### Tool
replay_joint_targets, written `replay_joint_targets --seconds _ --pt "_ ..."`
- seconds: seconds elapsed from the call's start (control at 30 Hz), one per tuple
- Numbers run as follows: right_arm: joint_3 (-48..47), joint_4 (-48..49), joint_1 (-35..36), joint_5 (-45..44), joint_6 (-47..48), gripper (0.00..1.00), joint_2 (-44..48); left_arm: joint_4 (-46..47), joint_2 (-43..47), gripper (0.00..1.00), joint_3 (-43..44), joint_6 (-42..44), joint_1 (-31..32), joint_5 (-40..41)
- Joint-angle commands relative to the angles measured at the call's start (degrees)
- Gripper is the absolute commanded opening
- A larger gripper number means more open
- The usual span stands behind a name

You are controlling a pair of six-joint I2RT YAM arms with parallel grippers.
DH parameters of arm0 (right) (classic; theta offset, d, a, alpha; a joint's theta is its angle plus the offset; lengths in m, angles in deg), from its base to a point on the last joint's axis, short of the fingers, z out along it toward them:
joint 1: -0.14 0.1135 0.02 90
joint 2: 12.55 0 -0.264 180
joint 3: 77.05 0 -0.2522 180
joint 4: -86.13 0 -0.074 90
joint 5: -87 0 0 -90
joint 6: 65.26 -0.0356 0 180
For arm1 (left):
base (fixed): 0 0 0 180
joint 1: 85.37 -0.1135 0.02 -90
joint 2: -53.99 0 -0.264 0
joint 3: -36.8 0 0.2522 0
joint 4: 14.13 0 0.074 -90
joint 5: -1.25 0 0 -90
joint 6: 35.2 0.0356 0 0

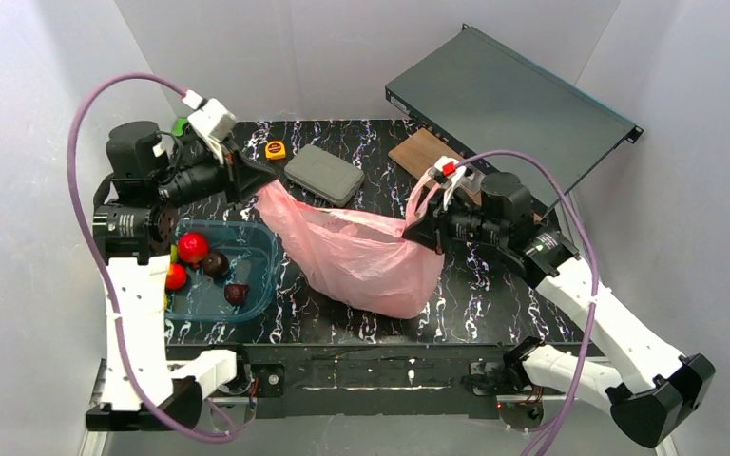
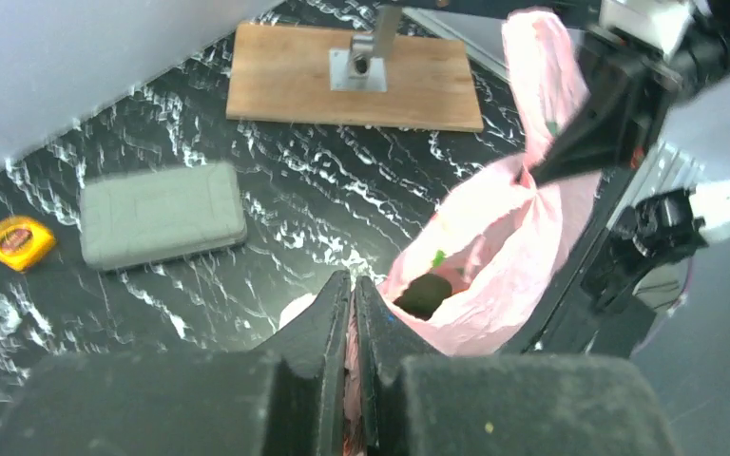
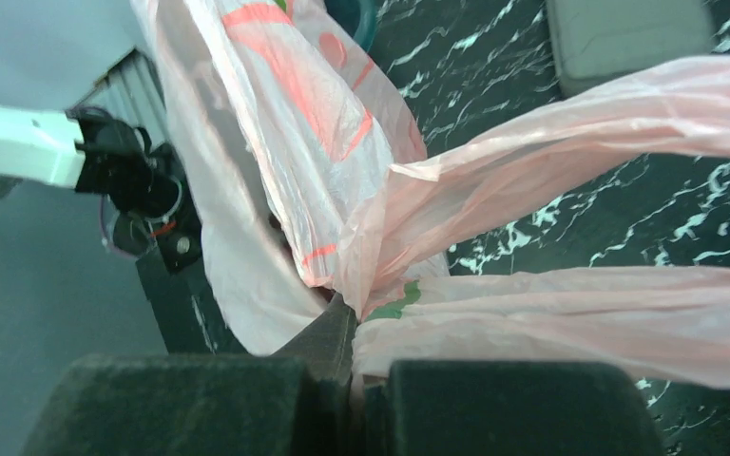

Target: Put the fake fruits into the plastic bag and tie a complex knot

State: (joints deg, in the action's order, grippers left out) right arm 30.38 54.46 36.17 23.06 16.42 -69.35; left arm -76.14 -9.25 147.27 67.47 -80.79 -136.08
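plastic bag [image 1: 361,255]: pink, crinkled, lying mid-table, drawn out between the two grippers.
left gripper [image 1: 264,187]: pinched on the bag's far-left corner.
right gripper [image 1: 413,228]: pinched on the bag's right end, where a handle loops up beside it.
teal tub [image 1: 274,266]: just left of the bag.
fake fruits [image 1: 192,247]: two red, two dark maroon and some yellow-green in the tub, left of the bag; at least one dark one in the bag.
grey case [image 1: 324,175]: just behind the bag.
yellow tape measure [image 1: 275,149]: behind the bag, beyond the case.
wooden board [image 1: 420,152]: behind the bag, to the right.
dark rack unit [image 1: 509,104]: well behind the bag, to the right, tilted.

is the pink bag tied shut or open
Open, untied. The plastic bag hangs stretched between the left claw and right claw, each pinching an edge, and a dark fruit shows through its mouth.
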Motion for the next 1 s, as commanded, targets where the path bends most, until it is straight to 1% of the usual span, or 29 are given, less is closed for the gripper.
replay_joint_targets --seconds 0.0,0.07,0.13,0.27,0.37,0.47,0.57,0.63,0.8,0.97 --pt "3.69 -5.94 0.00 2.11 7.51 0.01 -7.92 9.61 -5.83 0.00 -10.85 -18.67 -16.00 -3.25" --pt "4.12 -6.80 -0.04 1.20 11.16 0.01 -9.90 7.90 -7.93 0.00 -12.75 -17.28 -17.99 -2.31" --pt "4.30 -6.96 0.08 1.04 12.61 0.01 -11.02 6.08 -8.59 0.00 -15.35 -13.77 -18.39 -0.10" --pt "5.08 -5.59 1.13 0.01 15.27 0.01 -10.80 6.34 -7.42 0.00 -22.74 -10.89 -18.38 2.99" --pt "5.09 -4.40 2.56 -0.16 17.30 0.01 -9.28 6.93 -7.07 0.00 -26.76 -10.69 -18.40 5.89" --pt "4.93 -3.57 3.54 -1.70 20.12 0.01 -7.83 6.66 -7.86 0.00 -27.85 -10.72 -18.38 10.62" --pt "4.81 -5.54 4.24 -4.30 24.23 0.01 -9.15 4.93 -10.46 0.00 -27.49 -10.02 -18.39 17.09" --pt "6.56 -5.27 4.92 -7.06 27.24 0.01 -10.21 3.04 -12.36 0.00 -27.66 -8.61 -18.50 20.26" --pt "12.48 -0.85 7.27 -12.72 32.64 0.01 -11.91 3.47 -12.66 0.00 -32.15 -5.37 -18.63 23.92" --pt "13.97 1.53 8.62 -16.55 35.39 0.01 -16.33 3.48 -12.17 0.00 -36.95 -4.10 -18.64 26.34"
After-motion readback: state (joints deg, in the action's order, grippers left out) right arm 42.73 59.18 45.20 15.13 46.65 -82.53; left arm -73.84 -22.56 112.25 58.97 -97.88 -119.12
